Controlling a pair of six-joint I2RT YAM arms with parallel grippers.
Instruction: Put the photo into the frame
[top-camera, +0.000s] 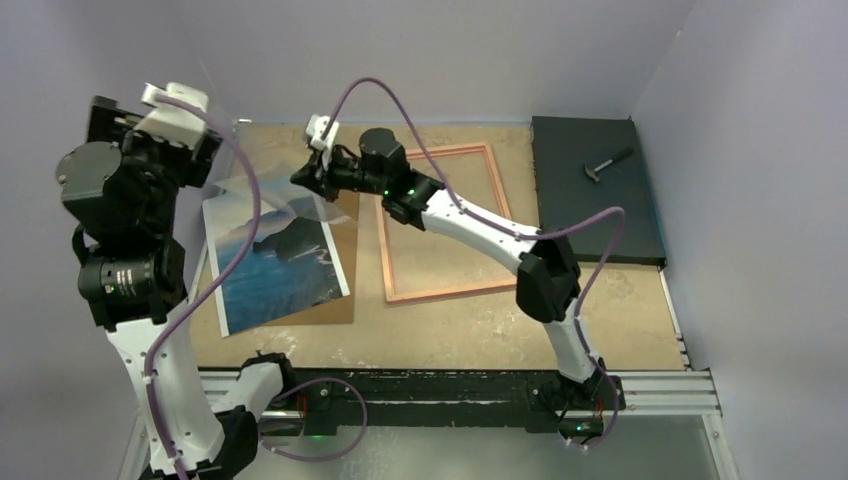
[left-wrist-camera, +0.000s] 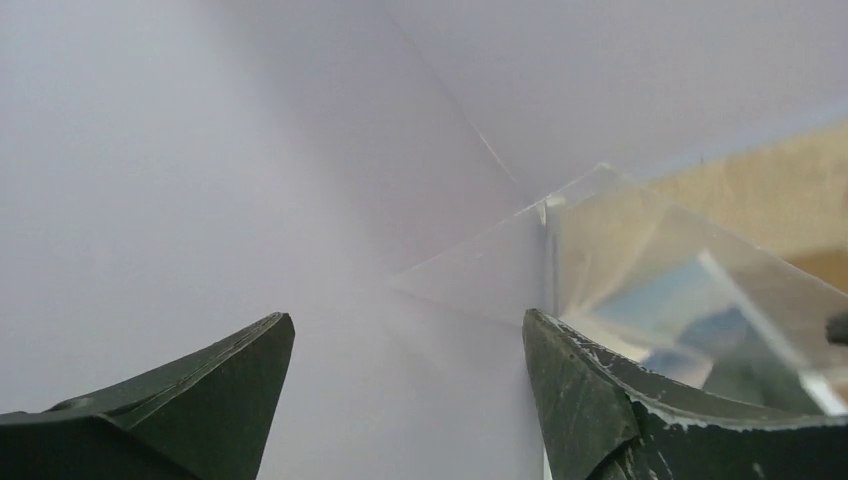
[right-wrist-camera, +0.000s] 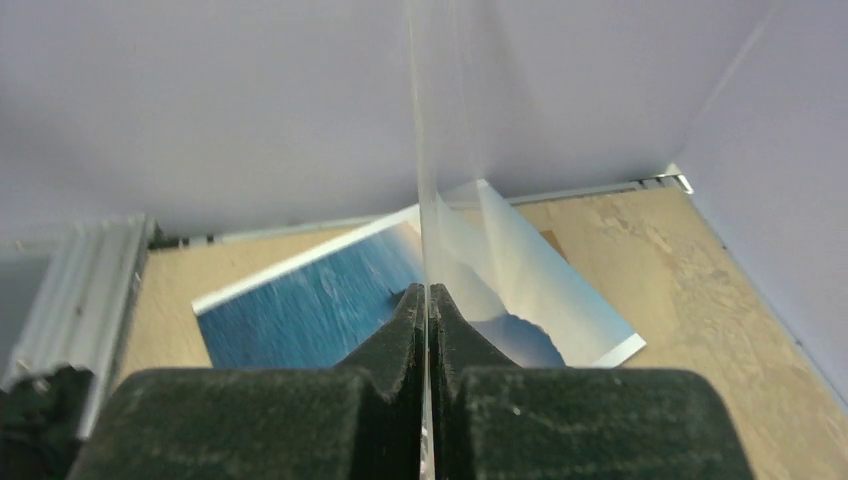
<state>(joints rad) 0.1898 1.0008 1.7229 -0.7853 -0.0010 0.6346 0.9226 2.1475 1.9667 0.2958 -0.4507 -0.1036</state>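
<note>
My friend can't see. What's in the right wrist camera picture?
The right gripper is shut on the edge of a clear pane, which stands upright up the middle of the view. Beyond it the photo, blue with a white border, lies flat, with tan table around it.

Black pad (top-camera: 590, 215) at far right corner of tan table (top-camera: 450, 330), small hammer (top-camera: 606, 164) lying on it near the far edge. Brown board (top-camera: 335, 310) flat on table's left half. Metal rail (top-camera: 660, 390) along near edge, pale lilac walls (top-camera: 450, 50) around.
</note>
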